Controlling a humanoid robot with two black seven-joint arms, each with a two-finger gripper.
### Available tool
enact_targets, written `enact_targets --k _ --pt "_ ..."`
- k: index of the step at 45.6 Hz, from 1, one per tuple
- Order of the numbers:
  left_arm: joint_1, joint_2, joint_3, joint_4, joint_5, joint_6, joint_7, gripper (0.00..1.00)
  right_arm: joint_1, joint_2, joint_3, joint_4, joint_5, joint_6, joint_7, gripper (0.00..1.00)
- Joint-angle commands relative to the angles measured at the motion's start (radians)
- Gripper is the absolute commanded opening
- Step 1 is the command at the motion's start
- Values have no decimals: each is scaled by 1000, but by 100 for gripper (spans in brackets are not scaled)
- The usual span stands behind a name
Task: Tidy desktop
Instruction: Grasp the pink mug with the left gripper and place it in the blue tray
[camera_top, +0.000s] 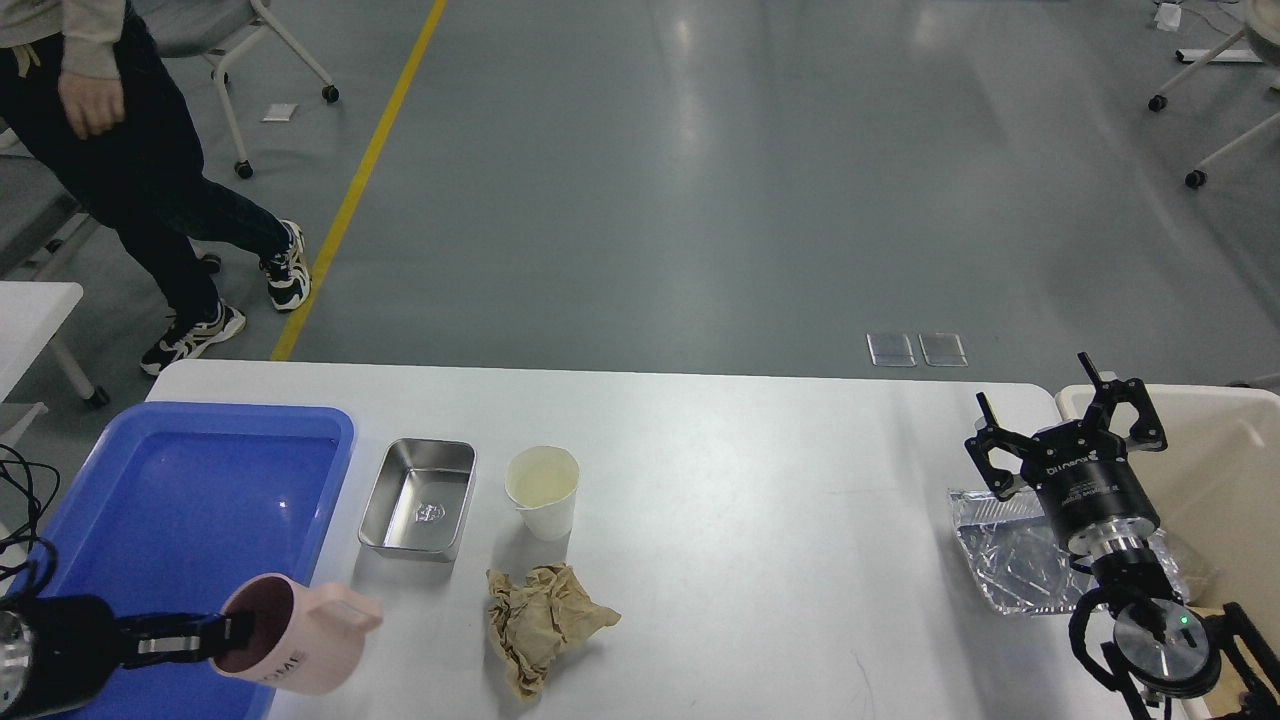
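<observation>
My left gripper (225, 634) is shut on the rim of a pink mug (300, 640) and holds it tilted on its side over the right edge of the blue tray (190, 500). A steel tray (420, 497), a white paper cup (543, 490) and a crumpled brown paper (543, 620) sit on the white table (750, 500). My right gripper (1065, 430) is open and empty at the table's right end, above a sheet of foil (1020, 560).
A beige bin (1220, 470) stands past the table's right edge. A person (130, 170) walks on the floor at the far left, near chairs and a yellow floor line.
</observation>
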Motion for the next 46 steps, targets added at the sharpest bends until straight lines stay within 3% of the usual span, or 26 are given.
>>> enact_targets --k 1,7,17,37,46 --pt "-3 115 -40 -1 -74 -4 -15 0 2 2 -2 0 -16 0 0 100" --pt "-1 168 -29 10 -79 2 -32 0 2 2 -2 2 -21 0 0 100" --pt "12 149 6 65 -76 28 -21 0 3 -3 -2 2 -19 0 0 100" --pt "14 -46 86 291 -58 53 -16 2 2 8 -5 0 -21 1 0 100" --pt "14 -86 88 328 -47 53 -16 2 -3 5 -5 2 -21 1 0 100"
